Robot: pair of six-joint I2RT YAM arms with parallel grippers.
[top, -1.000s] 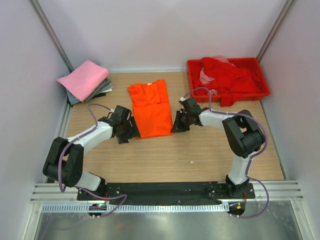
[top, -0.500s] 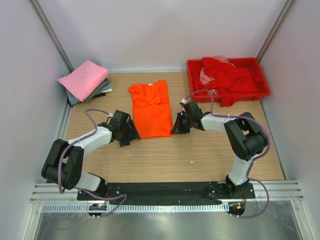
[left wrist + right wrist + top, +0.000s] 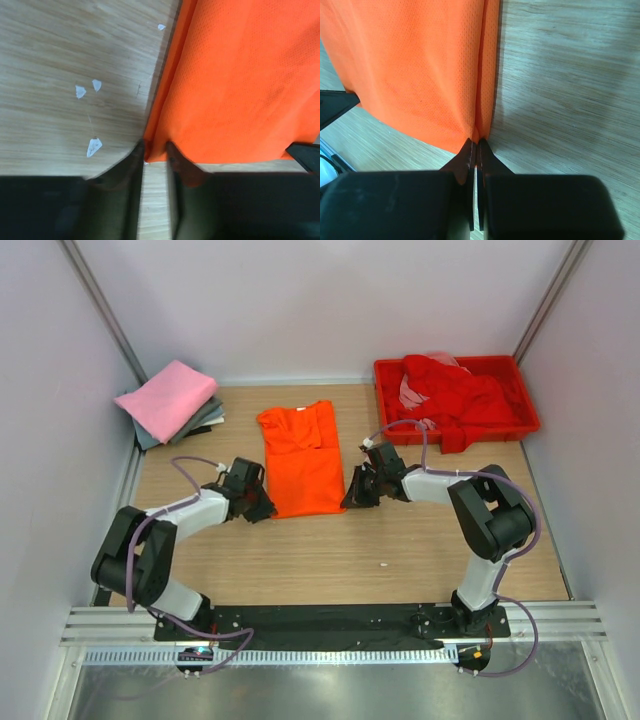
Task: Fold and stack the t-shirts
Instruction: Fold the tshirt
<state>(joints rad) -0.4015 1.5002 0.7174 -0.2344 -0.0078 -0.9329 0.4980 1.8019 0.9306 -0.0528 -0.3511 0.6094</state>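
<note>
Now left end effector straddles, right end effector pinches orange t-shirt.

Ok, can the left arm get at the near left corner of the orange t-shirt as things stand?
Probably yes. The left tool sits at that corner of the orange t-shirt, fingers either side of the hem, nothing else in the way.

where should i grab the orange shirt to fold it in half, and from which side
Grip the two near hem corners, one per arm, coming in low from the near edge. The orange shirt lies flat as a narrow strip, collar far, so those corners are free layered edges the jaws can close around. The right gripper pinches one; the left gripper straddles the other.
</note>
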